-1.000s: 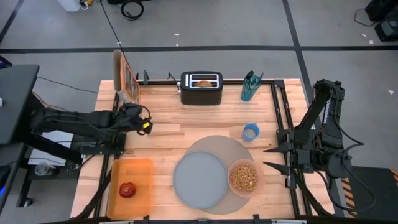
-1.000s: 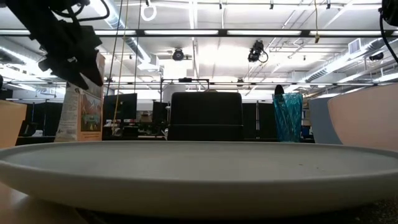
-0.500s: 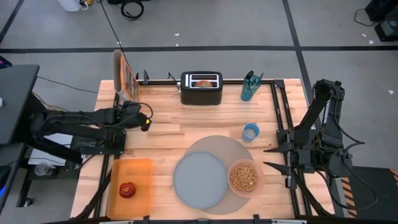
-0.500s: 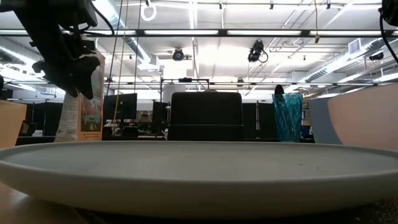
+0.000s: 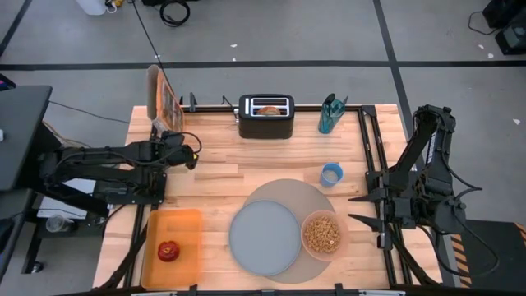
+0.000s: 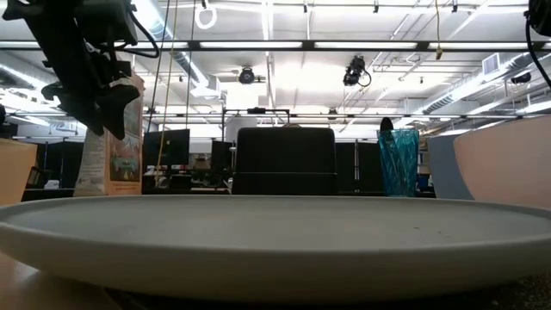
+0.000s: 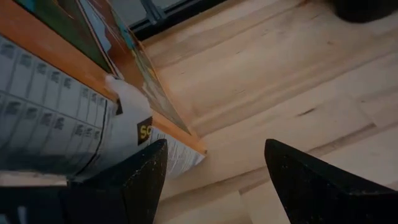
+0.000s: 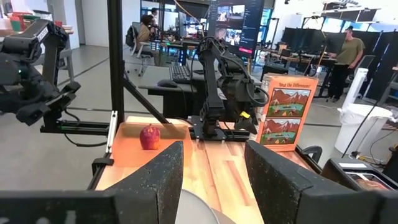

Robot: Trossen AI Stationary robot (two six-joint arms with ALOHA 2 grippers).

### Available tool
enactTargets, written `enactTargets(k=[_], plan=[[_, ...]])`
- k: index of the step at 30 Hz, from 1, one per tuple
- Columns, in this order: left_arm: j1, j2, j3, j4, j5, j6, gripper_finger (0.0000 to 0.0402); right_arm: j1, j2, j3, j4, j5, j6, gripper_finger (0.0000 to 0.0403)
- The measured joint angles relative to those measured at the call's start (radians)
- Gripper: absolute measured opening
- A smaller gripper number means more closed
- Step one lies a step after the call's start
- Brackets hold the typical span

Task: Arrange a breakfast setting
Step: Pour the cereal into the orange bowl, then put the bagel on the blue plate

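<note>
The round grey mat (image 5: pixel 306 197) lies near the table's front. On it are the grey-blue plate (image 5: pixel 264 238) and the pink bowl (image 5: pixel 322 234) of brown cereal. The bagel (image 5: pixel 268 109) sticks out of the black toaster (image 5: pixel 266 119) at the far edge. The red apple (image 5: pixel 168 251) sits on the orange tray (image 5: pixel 185 226) at the front left. A dark spoon shows in the teal glass. My left gripper (image 5: pixel 182 152) is open and raised, close beside an upright cereal box (image 5: pixel 162 100), which fills one side of the left wrist view (image 7: pixel 68 106). My right gripper (image 8: pixel 212 149) is open and empty at the table's right edge.
A teal glass (image 5: pixel 330 113) stands at the far right of the table. A small blue cup (image 5: pixel 330 173) stands just beyond the mat. Bare wood lies between the toaster and the mat. Black rails run along the table's left and right sides.
My left gripper has moved toward the table's far left corner, closer to the cereal box, staying raised.
</note>
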Motion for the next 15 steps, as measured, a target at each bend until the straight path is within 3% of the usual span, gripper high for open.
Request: enactTargets(k=[8,15], plan=[[-0.001,0.000,0.072,-0.071,0.084,0.011,0.0274,0.000,0.000,0.000,-0.001,-0.001,0.017,0.0178],[-0.040,-0.001,0.134,-0.133,0.428,0.071,0.0274,-0.036,0.016,0.000,-0.021,-0.038,0.055,0.0178]])
